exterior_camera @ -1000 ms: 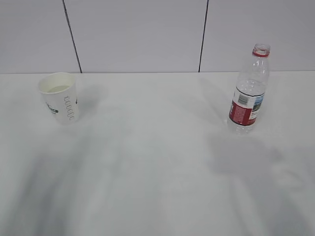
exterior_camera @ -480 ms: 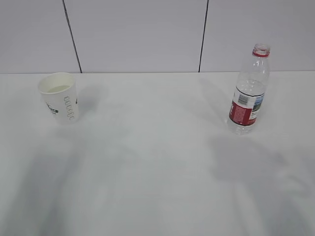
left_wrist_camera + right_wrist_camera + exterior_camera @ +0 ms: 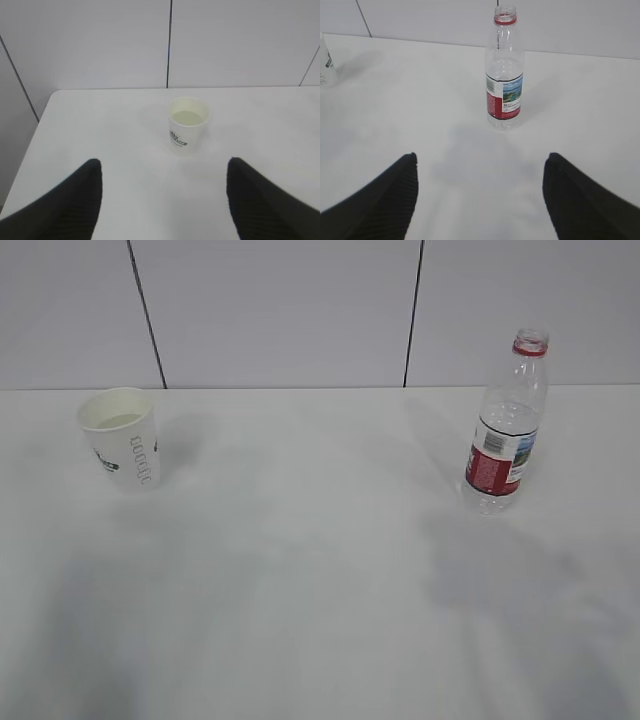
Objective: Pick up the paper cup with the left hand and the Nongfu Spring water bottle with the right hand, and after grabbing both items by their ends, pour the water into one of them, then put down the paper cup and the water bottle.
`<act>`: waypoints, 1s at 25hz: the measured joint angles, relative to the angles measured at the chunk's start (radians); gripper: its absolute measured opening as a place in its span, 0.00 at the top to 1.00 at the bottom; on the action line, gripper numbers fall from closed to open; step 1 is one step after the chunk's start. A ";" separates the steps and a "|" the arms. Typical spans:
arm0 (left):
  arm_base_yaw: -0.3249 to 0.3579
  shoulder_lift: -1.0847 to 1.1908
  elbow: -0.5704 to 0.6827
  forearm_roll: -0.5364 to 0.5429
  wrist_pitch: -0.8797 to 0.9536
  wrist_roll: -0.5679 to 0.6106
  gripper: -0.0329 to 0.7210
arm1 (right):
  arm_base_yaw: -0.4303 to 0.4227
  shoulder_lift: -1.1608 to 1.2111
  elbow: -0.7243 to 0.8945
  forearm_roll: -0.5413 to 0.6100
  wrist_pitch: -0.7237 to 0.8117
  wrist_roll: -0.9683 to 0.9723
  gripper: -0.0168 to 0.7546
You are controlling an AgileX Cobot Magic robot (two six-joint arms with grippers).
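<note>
Approach is the step we judge to be in hand: nothing is lifted, and both tools stand short of their targets. Our left tool [image 3: 162, 200] is spread wide and empty, its two dark fingers framing the paper cup [image 3: 188, 126], which stands upright ahead on the white desk [image 3: 100, 130], well apart from the fingers. Our right tool [image 3: 480, 200] is likewise released and empty, lined up on the Nongfu Spring water bottle [image 3: 504, 70], upright and capless, also well clear of the fingers.

From the exterior view we see the paper cup at far left and the bottle at far right, both toward the back of the desk near the wall [image 3: 280, 310], and well apart from each other.

Next, as we read it, each tool must travel forward until its fingers pass either side of its object, then clench; the cup is thin and could crush or tip if squeezed unevenly.

Neither arm shows in the exterior view; only soft shadows fall on the desk. How much water the bottle holds we cannot make out, and the cup's pale inside could be liquid or bare paper
</note>
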 joint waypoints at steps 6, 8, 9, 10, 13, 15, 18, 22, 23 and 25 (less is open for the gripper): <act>0.000 0.000 -0.061 0.000 0.111 0.000 0.20 | 0.000 0.000 -0.054 -0.023 0.126 0.000 0.22; 0.000 -0.007 -0.066 0.000 0.141 0.000 0.20 | 0.000 0.000 -0.065 -0.033 0.164 0.000 0.22; 0.000 -0.014 -0.068 -0.002 0.154 0.000 0.20 | 0.000 -0.001 -0.070 -0.039 0.179 0.000 0.22; 0.000 -0.025 -0.068 -0.002 0.168 0.000 0.20 | 0.000 -0.001 -0.073 -0.041 0.194 0.000 0.22; 0.000 -0.073 -0.068 0.002 0.199 0.000 0.20 | 0.000 -0.016 -0.075 -0.048 0.236 0.000 0.22; 0.000 -0.114 -0.069 0.011 0.204 0.002 0.20 | 0.000 -0.043 -0.075 -0.057 0.245 0.000 0.22; 0.000 -0.173 -0.070 0.016 0.210 0.015 0.20 | 0.000 -0.096 -0.077 -0.097 0.247 0.000 0.22; 0.000 -0.226 -0.066 0.017 0.242 0.021 0.20 | 0.000 -0.158 -0.083 -0.119 0.272 0.000 0.22; 0.000 -0.234 -0.064 0.017 0.253 0.021 0.20 | 0.000 -0.168 -0.083 -0.119 0.287 0.000 0.22; 0.000 -0.250 -0.055 0.017 0.279 0.026 0.20 | 0.000 -0.190 -0.083 -0.119 0.324 0.006 0.22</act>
